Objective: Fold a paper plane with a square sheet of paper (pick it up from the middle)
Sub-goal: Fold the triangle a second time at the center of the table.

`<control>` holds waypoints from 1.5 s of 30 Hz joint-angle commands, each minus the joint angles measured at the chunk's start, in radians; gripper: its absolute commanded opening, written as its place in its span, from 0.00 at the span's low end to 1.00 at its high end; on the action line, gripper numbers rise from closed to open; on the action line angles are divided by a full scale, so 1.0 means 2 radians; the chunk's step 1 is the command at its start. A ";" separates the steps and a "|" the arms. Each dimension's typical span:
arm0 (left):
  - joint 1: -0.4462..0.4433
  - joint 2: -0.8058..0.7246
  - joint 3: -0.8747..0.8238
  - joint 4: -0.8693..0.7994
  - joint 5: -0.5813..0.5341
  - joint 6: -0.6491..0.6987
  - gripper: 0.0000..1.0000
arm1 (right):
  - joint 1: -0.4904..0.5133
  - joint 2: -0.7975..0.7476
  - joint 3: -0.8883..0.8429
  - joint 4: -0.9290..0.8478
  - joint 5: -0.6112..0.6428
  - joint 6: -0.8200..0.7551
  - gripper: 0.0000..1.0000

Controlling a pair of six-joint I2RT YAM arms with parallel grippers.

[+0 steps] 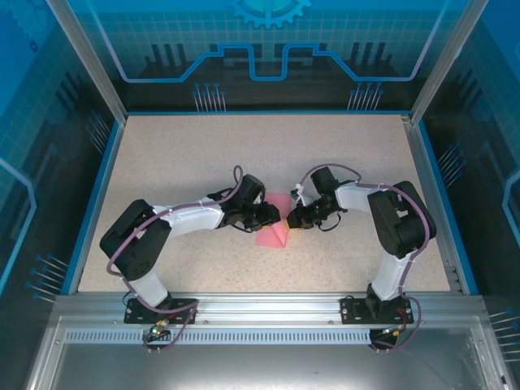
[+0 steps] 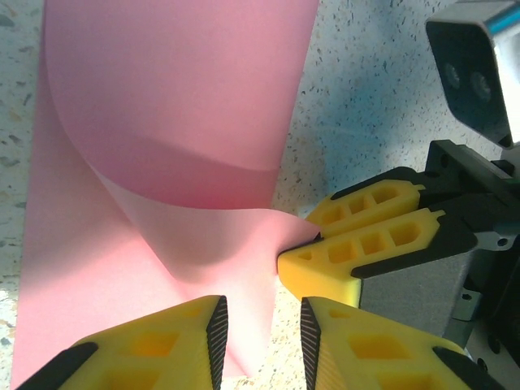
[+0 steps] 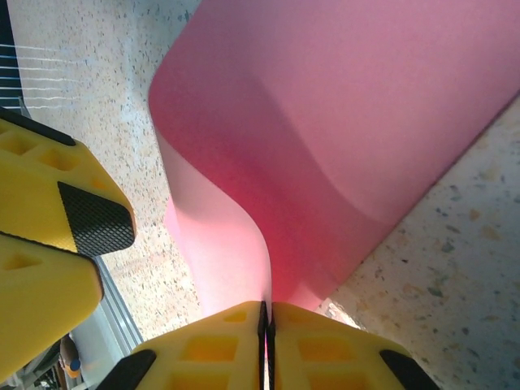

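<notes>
1. Centre stage on the speckled table: we see the two arms meet head-on over the square sheet of paper, which lies between their tips at the middle of the surface.
2. The right gripper has its jaws pressed together on one edge of the pink sheet. Only a thin pink line shows between its yellow fingers.
3. From that pinch the paper rises and bows over in a soft, rounded curve, while the rest of it lies flat on the table.
4. The left gripper hangs just beside the pinched spot with its jaws apart, its black ribbed pads facing each other across an open gap.
5. We can see the sheet's lower edge running through that gap, below the pads. Neither pad appears to press on it.
6. From the left wrist, we find the right gripper's closed tips very near the left gripper's open ones, on the sheet's right-hand edge.
</notes>
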 commanded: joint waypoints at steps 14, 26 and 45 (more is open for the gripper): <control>-0.005 -0.012 0.000 -0.021 -0.007 0.008 0.32 | -0.002 0.027 0.029 -0.030 0.007 -0.007 0.11; -0.005 -0.010 0.001 -0.020 -0.006 0.009 0.32 | 0.000 0.024 0.023 -0.032 0.012 0.003 0.12; -0.005 -0.010 0.001 -0.022 -0.007 0.008 0.31 | 0.016 0.016 0.009 -0.013 0.017 0.034 0.13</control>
